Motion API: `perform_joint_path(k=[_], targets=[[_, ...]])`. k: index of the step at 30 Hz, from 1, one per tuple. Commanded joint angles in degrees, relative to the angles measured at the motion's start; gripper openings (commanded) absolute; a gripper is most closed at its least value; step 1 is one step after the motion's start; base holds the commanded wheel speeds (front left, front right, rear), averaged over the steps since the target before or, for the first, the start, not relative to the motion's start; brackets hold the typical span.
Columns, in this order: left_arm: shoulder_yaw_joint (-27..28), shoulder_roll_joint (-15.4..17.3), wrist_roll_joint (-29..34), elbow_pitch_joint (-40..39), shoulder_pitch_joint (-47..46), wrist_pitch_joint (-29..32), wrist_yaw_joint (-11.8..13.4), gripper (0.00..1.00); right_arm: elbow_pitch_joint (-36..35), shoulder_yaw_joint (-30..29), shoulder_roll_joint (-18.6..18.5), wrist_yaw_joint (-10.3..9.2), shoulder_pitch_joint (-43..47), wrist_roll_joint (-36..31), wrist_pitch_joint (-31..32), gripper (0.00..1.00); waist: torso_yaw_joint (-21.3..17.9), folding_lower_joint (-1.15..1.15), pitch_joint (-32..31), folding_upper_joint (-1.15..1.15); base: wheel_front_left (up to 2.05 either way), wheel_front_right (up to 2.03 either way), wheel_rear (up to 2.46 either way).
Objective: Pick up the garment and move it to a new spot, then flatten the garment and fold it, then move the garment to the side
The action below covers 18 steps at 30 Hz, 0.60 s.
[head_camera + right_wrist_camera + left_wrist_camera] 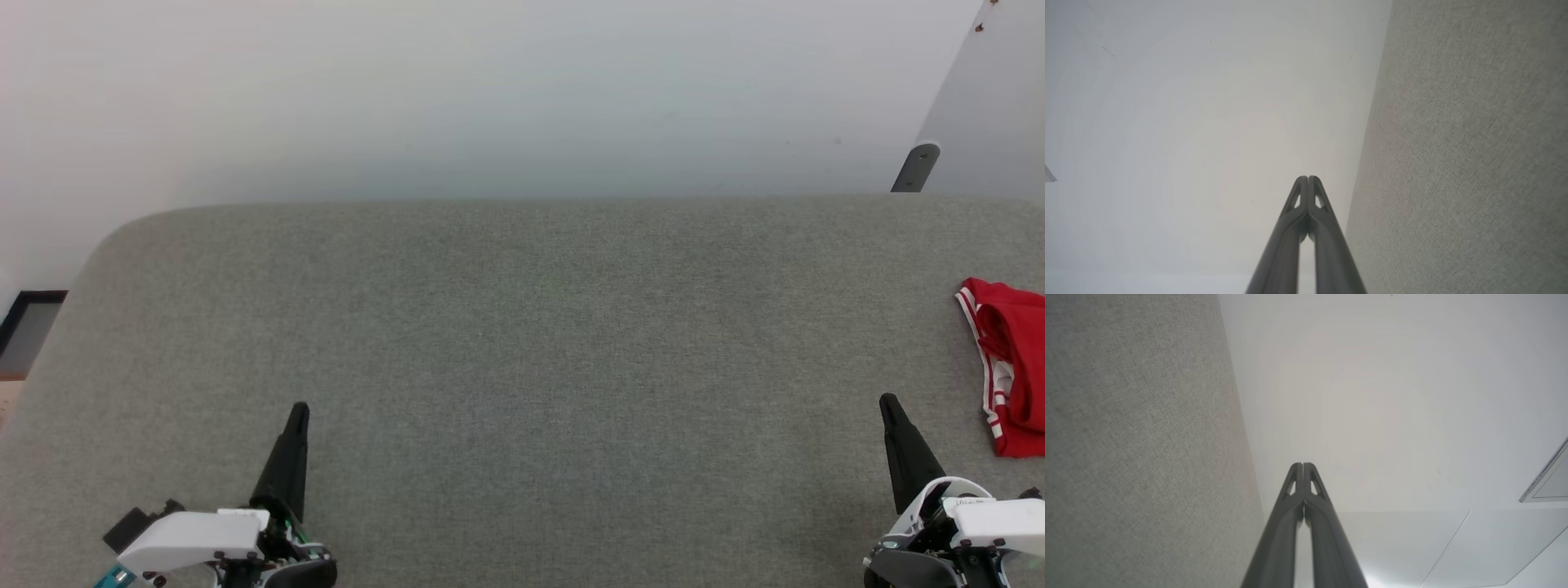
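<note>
A red cloth [1016, 351] with red-and-white striped trim lies on the grey table [522, 343] at the far right, cut off by the edge of the head view. No lettering shows on it, and I cannot tell whether it is the garment. My right gripper [887, 400] rests shut and empty near the table's front right, a short way left of that cloth. Low at the front left, my left gripper [299, 408] is also shut on nothing. In the wrist views each pair of dark fingers is pressed together, left [1303, 464] and right [1307, 177], pointing past the table's far edge.
The grey fabric-covered table has a rounded far left corner [122, 233]. Behind it stands a pale wall [490, 90]. A grey bracket [916, 167] stands at the far right behind the table.
</note>
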Motion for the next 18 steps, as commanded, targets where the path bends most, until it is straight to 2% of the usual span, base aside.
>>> perform_joint_path(k=[1, 18], targets=[[0.13, 0.00, -0.17, 0.06, -0.56, 0.13, -0.16, 0.00, 0.00, 0.00, 0.03, 0.02, -0.22, 0.24, 0.14, 0.00, 0.00, 0.00, 0.00, 0.00, 0.00, 0.00, 0.00], [0.11, 0.00, -0.17, 0.05, -0.55, 0.12, -0.16, 0.00, -0.01, 0.01, 0.03, 0.02, -0.22, 0.25, 0.13, 0.00, 0.00, 0.00, 0.00, 0.00, 0.00, 0.00, 0.00]])
